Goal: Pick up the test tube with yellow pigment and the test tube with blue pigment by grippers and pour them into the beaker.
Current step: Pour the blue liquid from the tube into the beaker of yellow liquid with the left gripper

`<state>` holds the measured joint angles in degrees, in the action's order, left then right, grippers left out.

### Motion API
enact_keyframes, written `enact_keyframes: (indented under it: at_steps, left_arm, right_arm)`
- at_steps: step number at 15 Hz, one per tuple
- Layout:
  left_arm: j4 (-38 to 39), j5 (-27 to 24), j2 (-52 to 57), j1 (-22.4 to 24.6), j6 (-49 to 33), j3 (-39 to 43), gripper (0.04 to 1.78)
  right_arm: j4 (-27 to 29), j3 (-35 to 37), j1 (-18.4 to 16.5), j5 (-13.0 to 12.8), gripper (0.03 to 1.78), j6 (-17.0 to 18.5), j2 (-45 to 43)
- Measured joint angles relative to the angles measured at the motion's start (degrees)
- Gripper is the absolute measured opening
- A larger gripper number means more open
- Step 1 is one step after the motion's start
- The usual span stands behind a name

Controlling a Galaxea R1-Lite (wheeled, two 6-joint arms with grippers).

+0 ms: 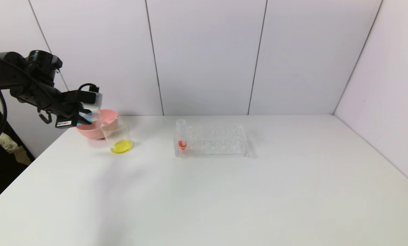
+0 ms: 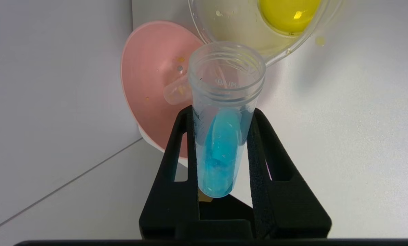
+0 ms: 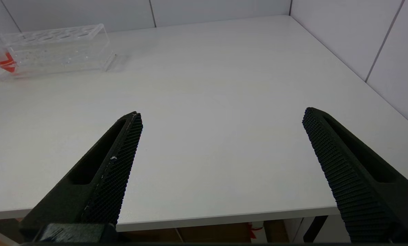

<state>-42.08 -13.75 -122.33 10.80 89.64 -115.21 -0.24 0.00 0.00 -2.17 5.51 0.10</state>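
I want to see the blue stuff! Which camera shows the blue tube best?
The left wrist view: the test tube with blue pigment fills it, clamped in the left end effector. The head view shows only a blue sliver; the right wrist view shows none.

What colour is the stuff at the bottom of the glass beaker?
Yellow. A bright yellow pool lies in the beaker, showing best in the left wrist view.
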Motion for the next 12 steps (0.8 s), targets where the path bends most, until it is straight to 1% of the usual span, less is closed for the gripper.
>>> enact_keyframes:
  at_steps: [2,8,12]
  left_arm:
    - [-1.0,1.5,0.2,0.0,-0.2,0.0,0.44]
    - [-1.3,3.0,0.6,-0.1,-1.0,0.0,0.44]
    - [-2.3,7.2,1.0,-0.9,-1.5,0.0,0.44]
  right_arm:
    - [0.0,0.0,0.0,0.0,1.71,0.0,0.0]
    - [0.0,0.0,0.0,0.0,1.71,0.0,0.0]
    - [0.0,0.0,0.0,0.0,1.71,0.0,0.0]
